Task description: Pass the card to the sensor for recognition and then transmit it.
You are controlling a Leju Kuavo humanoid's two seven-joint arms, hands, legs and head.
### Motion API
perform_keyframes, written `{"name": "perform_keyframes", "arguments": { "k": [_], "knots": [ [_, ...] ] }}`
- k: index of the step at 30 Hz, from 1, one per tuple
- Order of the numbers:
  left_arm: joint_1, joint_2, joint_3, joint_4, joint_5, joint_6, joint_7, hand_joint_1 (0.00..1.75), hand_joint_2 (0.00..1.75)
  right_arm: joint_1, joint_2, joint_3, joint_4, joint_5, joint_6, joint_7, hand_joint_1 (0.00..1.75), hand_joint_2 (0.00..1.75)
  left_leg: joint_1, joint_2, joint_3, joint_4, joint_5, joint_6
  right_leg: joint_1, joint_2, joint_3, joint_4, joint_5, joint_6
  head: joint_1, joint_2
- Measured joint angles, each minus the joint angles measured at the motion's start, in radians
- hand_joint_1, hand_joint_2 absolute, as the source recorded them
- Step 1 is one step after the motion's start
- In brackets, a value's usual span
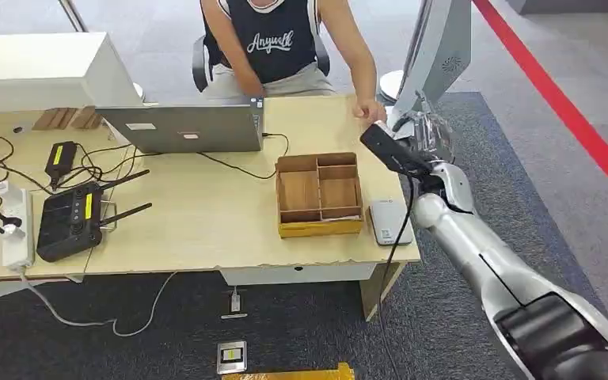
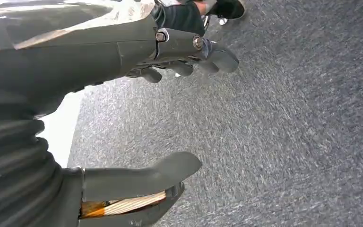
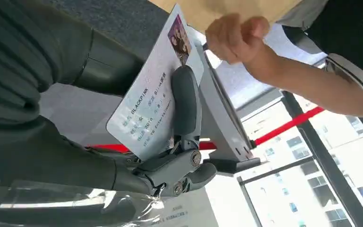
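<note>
While the fingers are pressed against its printed face, the card is pinched in the right hand, raised beyond the counter's far right corner. A person's hand is seen at the card's top edge. The right arm is extended forward and upward. The left hand is hung over grey carpet, fingers loosely apart, nothing held.
</note>
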State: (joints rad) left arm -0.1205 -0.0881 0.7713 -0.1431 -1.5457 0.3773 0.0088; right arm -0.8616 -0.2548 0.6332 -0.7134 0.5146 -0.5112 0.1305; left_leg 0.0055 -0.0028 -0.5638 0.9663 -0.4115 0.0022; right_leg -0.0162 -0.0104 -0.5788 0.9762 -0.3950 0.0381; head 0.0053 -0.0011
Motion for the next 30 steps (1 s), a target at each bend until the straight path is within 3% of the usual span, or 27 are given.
{"name": "perform_keyframes", "arguments": {
  "k": [13,20,30],
  "knots": [
    [-0.008,-0.004,0.006,0.000,-0.023,-0.010,-0.011,0.00,1.75,-0.060,0.038,0.008,0.001,0.087,0.045,0.020,1.75,1.75,0.000,0.000,0.000,0.000,0.000,0.000,0.000,0.000,0.000,0.000,0.000,0.000,0.000,0.000],
    [-0.047,-0.005,-0.013,0.000,-0.025,-0.041,0.006,0.00,1.75,-0.143,0.133,0.040,0.026,0.225,0.134,0.052,1.75,1.75,0.001,0.000,0.000,0.000,0.001,-0.001,0.001,0.001,-0.001,0.001,0.001,-0.001,0.000,0.000],
    [-0.050,-0.005,-0.029,0.000,-0.022,-0.036,0.009,0.00,1.75,-0.189,0.221,0.070,0.094,0.233,0.143,0.045,1.75,1.75,0.001,0.000,-0.001,0.000,0.001,-0.001,0.001,0.001,-0.002,0.001,0.001,-0.001,0.000,0.000]
  ]
}}
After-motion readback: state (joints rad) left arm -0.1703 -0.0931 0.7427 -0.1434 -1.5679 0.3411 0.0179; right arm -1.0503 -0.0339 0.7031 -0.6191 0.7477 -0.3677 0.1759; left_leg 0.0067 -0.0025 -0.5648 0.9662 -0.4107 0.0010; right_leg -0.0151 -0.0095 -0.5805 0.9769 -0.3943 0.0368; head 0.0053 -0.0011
